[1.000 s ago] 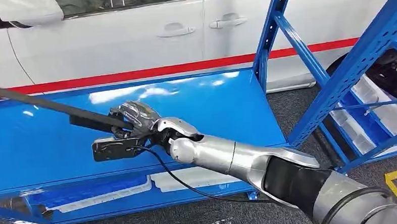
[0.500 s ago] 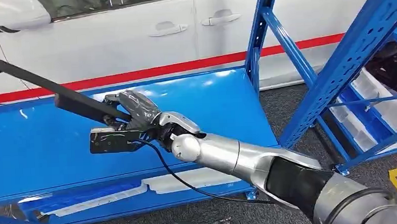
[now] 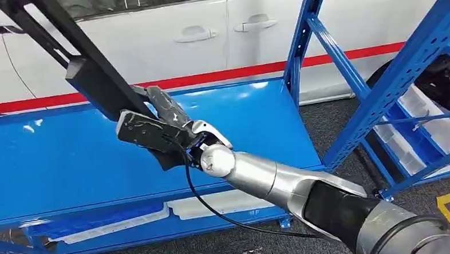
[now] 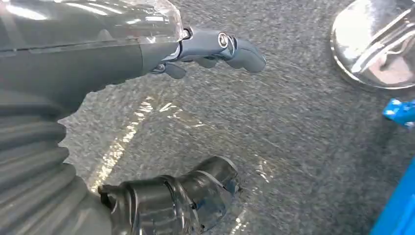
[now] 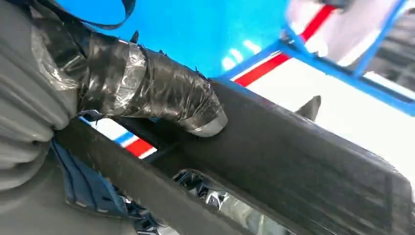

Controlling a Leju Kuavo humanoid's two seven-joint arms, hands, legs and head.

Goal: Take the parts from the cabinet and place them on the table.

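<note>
A long black part (image 3: 88,75), a flat bar with a thicker block on it, slants steeply up and left over the blue shelf top (image 3: 64,162). My right hand (image 3: 157,127) grips its lower end above the middle of that surface. Up close in the right wrist view, the taped thumb (image 5: 161,95) presses on the black part (image 5: 293,161) while other fingers wrap under it. My left hand (image 4: 195,112) hangs over grey carpet, fingers apart, holding nothing.
A white car (image 3: 167,38) with a red stripe stands right behind the shelf. Blue rack uprights (image 3: 302,38) and diagonal braces (image 3: 404,73) rise at the right, with white trays (image 3: 423,118) on low shelves there. More white trays (image 3: 214,203) lie under the blue top.
My right hand has turned and lifted, swinging the black part from a shallow slant to a steep one, its far end now high at the upper left.
</note>
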